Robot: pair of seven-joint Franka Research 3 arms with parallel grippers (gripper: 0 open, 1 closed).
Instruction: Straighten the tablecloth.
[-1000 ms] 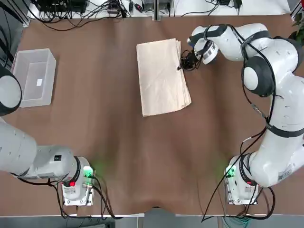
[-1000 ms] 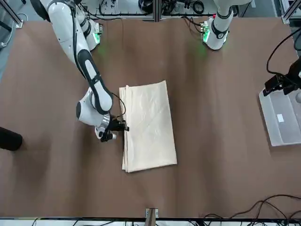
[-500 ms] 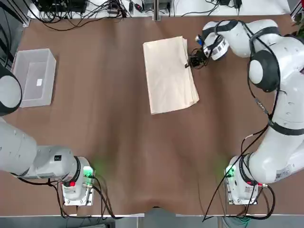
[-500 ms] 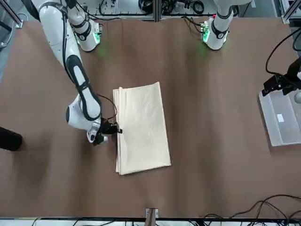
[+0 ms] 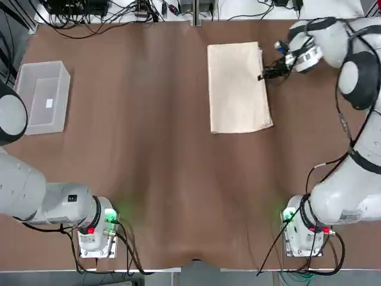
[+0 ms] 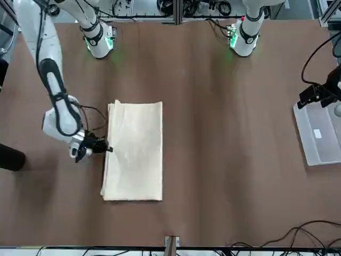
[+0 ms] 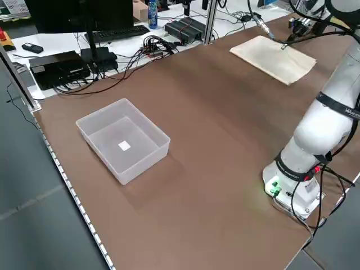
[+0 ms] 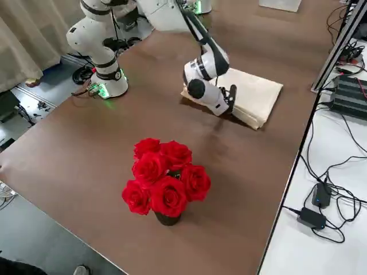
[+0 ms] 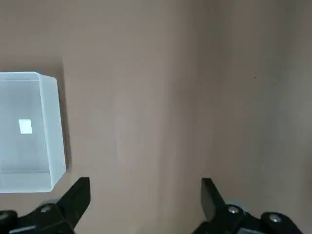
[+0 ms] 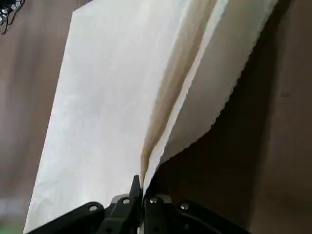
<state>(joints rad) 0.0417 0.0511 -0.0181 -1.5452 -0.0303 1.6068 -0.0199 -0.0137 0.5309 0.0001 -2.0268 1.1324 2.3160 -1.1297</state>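
Observation:
The tablecloth (image 5: pixel 240 87) is a cream sheet folded into a narrow rectangle, lying flat on the brown table just right of the centre. My right gripper (image 5: pixel 262 76) is at the middle of its right long edge, shut on the upper layers there. In the right wrist view the fingertips (image 10: pixel 142 187) pinch the stacked edge of the tablecloth (image 10: pixel 122 97), which lifts slightly off the layer below. From the front the gripper (image 6: pixel 106 149) sits beside the tablecloth (image 6: pixel 134 150). My left gripper (image 9: pixel 145 187) hangs open over bare table near the bin, holding nothing.
A clear plastic bin (image 5: pixel 41 95) stands at the far left of the table, with a small white label inside. A vase of red roses (image 8: pixel 163 177) stands at the table's right edge. Cables and electronics (image 7: pixel 84 62) lie beyond the far edge.
My right gripper has dragged the folded tablecloth toward my right and slightly farther away. The cloth has turned so its long edges run square to the table. The left arm has not moved.

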